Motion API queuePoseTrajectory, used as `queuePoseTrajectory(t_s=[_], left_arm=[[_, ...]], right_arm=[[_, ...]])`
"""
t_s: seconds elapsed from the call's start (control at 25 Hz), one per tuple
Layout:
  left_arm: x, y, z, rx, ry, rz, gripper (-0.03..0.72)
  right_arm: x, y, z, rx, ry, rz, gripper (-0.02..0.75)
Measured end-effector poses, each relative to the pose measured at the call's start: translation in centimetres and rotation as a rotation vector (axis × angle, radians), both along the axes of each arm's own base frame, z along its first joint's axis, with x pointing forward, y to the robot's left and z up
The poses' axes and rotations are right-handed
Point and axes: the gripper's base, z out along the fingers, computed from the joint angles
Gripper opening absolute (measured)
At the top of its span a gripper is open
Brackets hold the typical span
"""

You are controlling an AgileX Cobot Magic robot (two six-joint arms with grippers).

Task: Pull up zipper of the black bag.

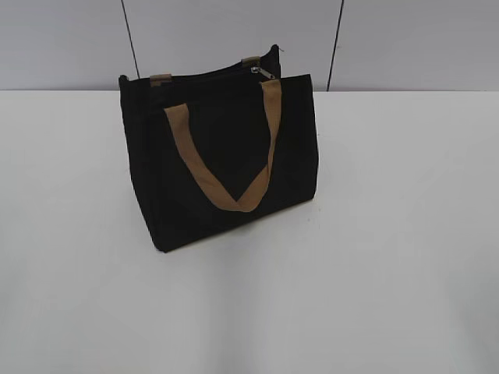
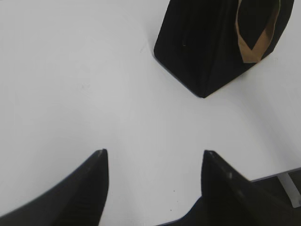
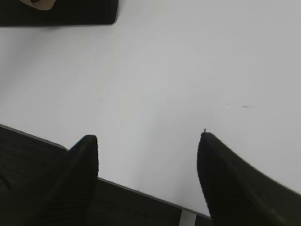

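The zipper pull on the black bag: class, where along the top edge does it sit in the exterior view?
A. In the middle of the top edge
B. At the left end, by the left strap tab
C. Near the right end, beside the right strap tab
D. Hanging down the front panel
C: the silver zipper pull lies near the right end of the black bag, just beside the right strap tab.
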Motion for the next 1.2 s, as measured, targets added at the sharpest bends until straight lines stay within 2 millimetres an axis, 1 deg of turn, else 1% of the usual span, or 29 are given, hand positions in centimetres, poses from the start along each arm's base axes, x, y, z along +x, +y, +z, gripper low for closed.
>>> queuePoseTrajectory(t_s=[0.6, 0.8, 1.0, 1.2], left_arm=[[0.0, 0.0, 0.0, 0.0, -0.001, 0.008, 0.468], [-0.2, 0.1, 0.0, -0.004, -0.01, 0.081, 0.468], [-1.4, 0.4, 0.0, -0.029, -0.08, 0.162, 0.468], [-1.6, 0.4, 0.0, -0.028, -0.091, 0.27, 0.468]], right_arm=[[0.0, -0.1, 0.0, -0.002, 0.002, -0.019, 0.503], [-0.2, -0.2, 0.0, 0.003, -0.017, -0.087, 0.503], [-0.7, -0.3, 0.0, 0.009, -0.055, -0.16, 0.503], [-0.7, -0.2, 0.0, 0.011, -0.054, -0.208, 0.503]])
